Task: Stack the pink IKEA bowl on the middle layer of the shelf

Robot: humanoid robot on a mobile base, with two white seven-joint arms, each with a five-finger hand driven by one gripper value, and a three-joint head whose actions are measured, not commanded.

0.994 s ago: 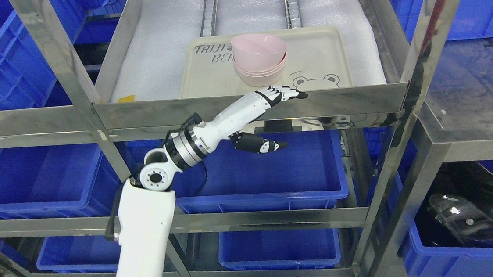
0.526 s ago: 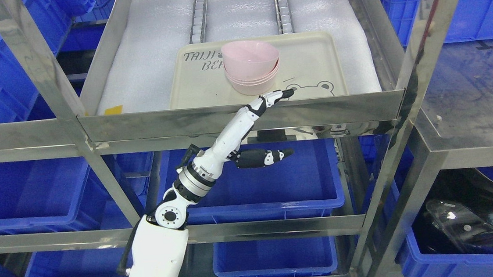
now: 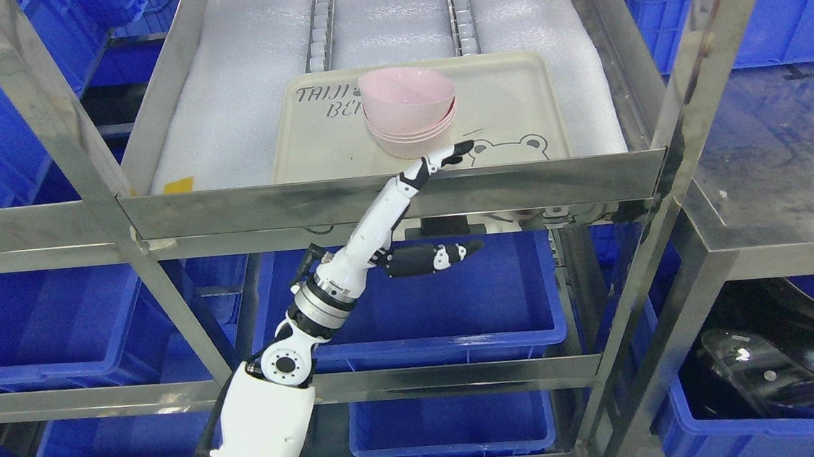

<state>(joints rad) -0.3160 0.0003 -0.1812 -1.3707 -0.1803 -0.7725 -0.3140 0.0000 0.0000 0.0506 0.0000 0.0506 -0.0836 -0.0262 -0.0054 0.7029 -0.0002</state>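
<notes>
Since a second ago my camera has swung, sliding the whole shelf (image 3: 390, 195) leftward in frame, and my left hand (image 3: 438, 162) has turned edge-on at the rail, fingers straight and holding nothing. Upper centre, the stack of pink bowls (image 3: 409, 111) sits on the cream tray (image 3: 514, 111), just above the fingertips. Blue bins (image 3: 457, 312) fill the lower frame.

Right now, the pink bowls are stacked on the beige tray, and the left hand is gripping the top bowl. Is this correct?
Not quite. In the head view the pink bowls are stacked on the beige tray, but the left hand grips nothing: its fingers are stretched out just in front of the stack, over the shelf's front rail.
</notes>
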